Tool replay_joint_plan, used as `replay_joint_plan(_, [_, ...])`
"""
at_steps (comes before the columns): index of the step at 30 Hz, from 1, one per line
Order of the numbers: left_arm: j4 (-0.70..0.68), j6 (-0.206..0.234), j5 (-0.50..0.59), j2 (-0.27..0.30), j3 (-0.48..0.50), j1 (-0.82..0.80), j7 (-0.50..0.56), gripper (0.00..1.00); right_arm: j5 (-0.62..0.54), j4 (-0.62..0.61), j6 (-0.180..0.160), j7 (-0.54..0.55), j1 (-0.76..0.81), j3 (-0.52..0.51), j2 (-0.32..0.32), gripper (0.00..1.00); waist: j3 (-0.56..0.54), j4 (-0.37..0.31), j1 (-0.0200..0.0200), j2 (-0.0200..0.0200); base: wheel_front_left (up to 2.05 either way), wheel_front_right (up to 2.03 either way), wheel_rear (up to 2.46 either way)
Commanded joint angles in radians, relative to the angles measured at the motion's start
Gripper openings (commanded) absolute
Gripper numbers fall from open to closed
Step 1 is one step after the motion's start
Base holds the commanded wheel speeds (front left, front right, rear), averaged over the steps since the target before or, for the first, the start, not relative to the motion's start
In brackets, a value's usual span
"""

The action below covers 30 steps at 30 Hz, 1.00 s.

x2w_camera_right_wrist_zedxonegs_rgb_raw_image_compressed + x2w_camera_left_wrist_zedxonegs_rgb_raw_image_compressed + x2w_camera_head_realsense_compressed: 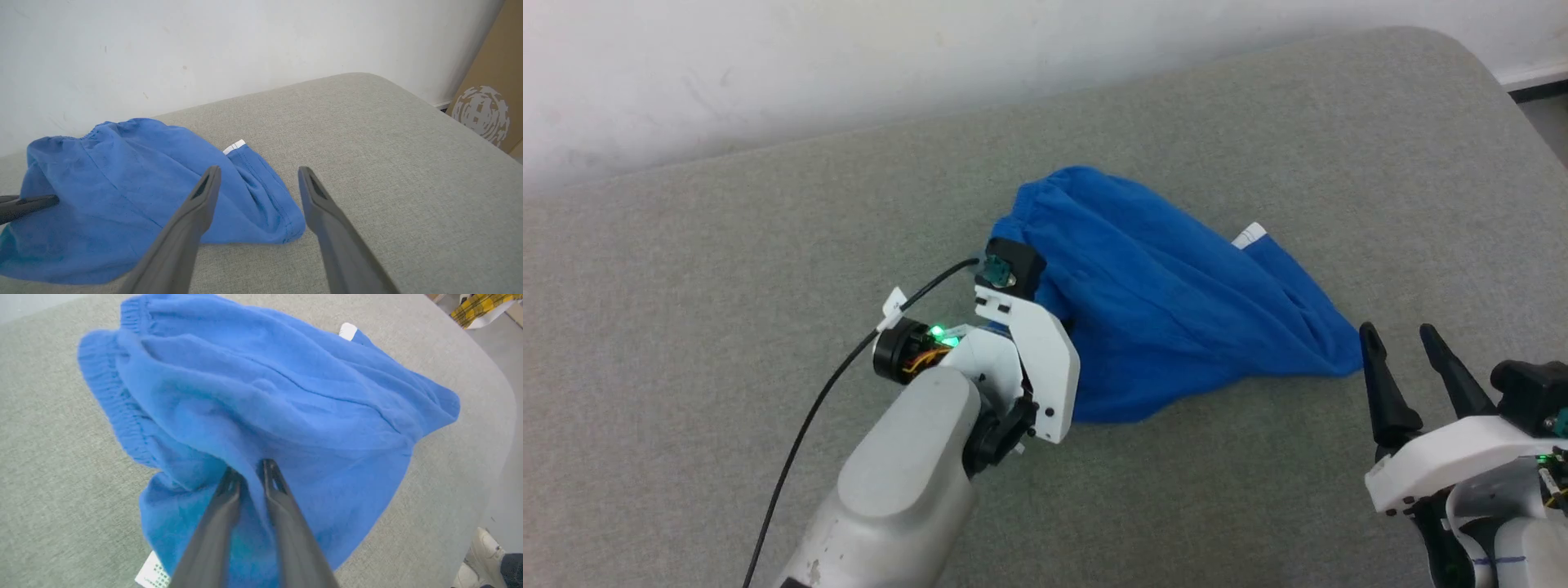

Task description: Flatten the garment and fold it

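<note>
While the robot's left pincer (250,473), two long dark fingers on a pale arm, stands drawn close about a raised ridge of cloth, seemingly nipping it, the thin, soft, bright royal-blue shorts (1160,302) lie crumpled near the middle of the grey cloth-covered worktop (768,245). That grip sits at the garment's left side, just below the gathered elastic waist (1045,196), which bunches at the far left end. From there the shorts' long axis runs slantwise, down and to the right, tapering to a leg-hem corner (1339,359). A white edge band (1248,235) peeps out along the far side. Just beside that corner, but not touching it, the right pincer (1401,351) hovers with its dark fingers spread wide and nothing between them, tips aimed up the head view. As things lie, the hem end falls to the right arm. A pull apart along that slanted axis looks the likeliest way to flatten the cloth.
</note>
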Motion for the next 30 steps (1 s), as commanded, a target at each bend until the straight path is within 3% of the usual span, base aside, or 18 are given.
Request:
replay_joint_plan(1, [-0.026,-0.002,-0.006,0.014,0.001,0.034,-0.003,0.00,0.008,-0.007,-0.001,-0.002,0.009,0.005,0.001,1.00,-0.009,0.013,-0.0002,-0.0001,0.00,0.00,0.00])
replay_joint_plan(4, [-0.099,0.017,-0.012,0.043,0.008,0.109,-0.015,0.00,0.011,-0.012,-0.001,0.000,0.011,0.004,0.001,1.00,-0.023,0.040,-0.0002,-0.0001,0.00,0.00,0.00])
replay_joint_plan(8, [-0.255,0.049,-0.008,0.123,0.009,0.254,0.008,0.00,0.007,-0.023,-0.001,0.009,0.016,-0.008,0.001,1.00,-0.035,0.097,-0.0002,-0.0001,0.00,0.00,0.00])
replay_joint_plan(14, [-0.520,0.142,-0.043,0.248,0.059,0.526,0.084,0.00,0.006,-0.031,-0.001,0.028,0.021,-0.015,0.001,1.00,-0.051,0.192,-0.0002,-0.0001,0.00,0.00,0.00])
replay_joint_plan(18, [-0.651,0.203,-0.092,0.273,0.092,0.670,0.127,0.00,0.003,-0.030,-0.001,0.047,0.025,-0.016,0.001,1.00,-0.061,0.254,-0.0002,-0.0001,0.00,0.00,0.00])
replay_joint_plan(19, [-0.671,0.213,-0.107,0.271,0.097,0.697,0.138,0.96,0.002,-0.030,-0.001,0.052,0.026,-0.017,0.001,1.00,-0.064,0.267,-0.0002,-0.0001,0.00,0.00,0.00])
replay_joint_plan(20, [-0.686,0.223,-0.120,0.271,0.099,0.721,0.151,1.00,0.002,-0.028,-0.001,0.058,0.026,-0.013,0.001,1.00,-0.067,0.277,-0.0002,-0.0001,0.00,0.00,0.00])
replay_joint_plan(25, [-0.751,0.233,-0.194,0.252,0.116,0.793,0.173,1.00,0.004,-0.026,-0.001,0.073,0.025,0.001,0.001,1.00,-0.079,0.307,-0.0002,-0.0001,0.00,0.00,0.00])
replay_joint_plan(30, [-0.845,0.188,-0.247,0.219,0.165,0.775,0.076,1.00,0.002,-0.031,-0.001,0.074,0.026,0.001,0.001,1.00,-0.087,0.317,-0.0002,-0.0001,0.00,0.00,0.00])
